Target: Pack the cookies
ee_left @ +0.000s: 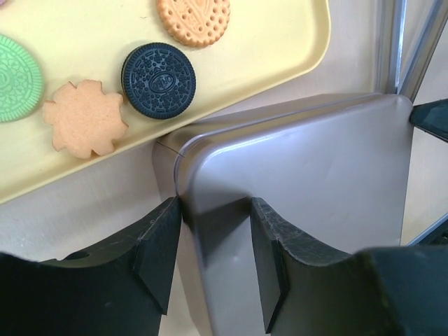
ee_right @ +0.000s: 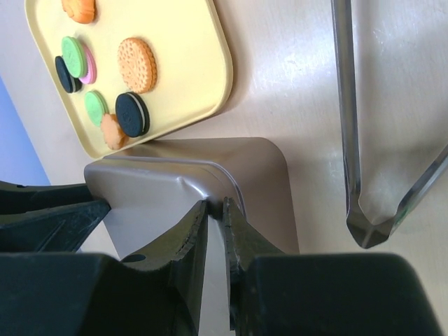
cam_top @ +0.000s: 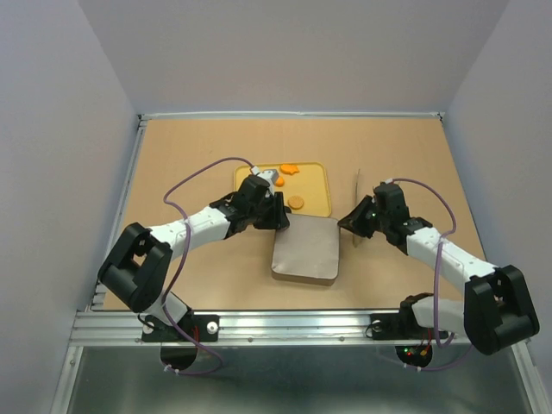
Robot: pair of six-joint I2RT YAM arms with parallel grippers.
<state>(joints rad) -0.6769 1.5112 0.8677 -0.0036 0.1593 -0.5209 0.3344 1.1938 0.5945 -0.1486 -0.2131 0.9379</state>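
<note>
The cookies lie on a yellow tray (cam_top: 321, 177): a black one (ee_left: 159, 80), a tan flower-shaped one (ee_left: 85, 117), a green one (ee_left: 14, 77) and a tan round one (ee_left: 194, 19). In the right wrist view the same cookies (ee_right: 136, 64) show on the tray (ee_right: 189, 77). A grey-brown lidded box (cam_top: 304, 250) sits just in front of the tray. My left gripper (ee_left: 215, 210) is part shut, its jaws astride the box's far left corner (ee_left: 315, 175). My right gripper (ee_right: 215, 206) is shut on the thin rim at the box's far right corner (ee_right: 161, 196).
A thin shiny pair of tongs (ee_right: 364, 210) lies on the wooden table to the right of the box, close to my right gripper (cam_top: 354, 222). Grey walls close in the table on three sides.
</note>
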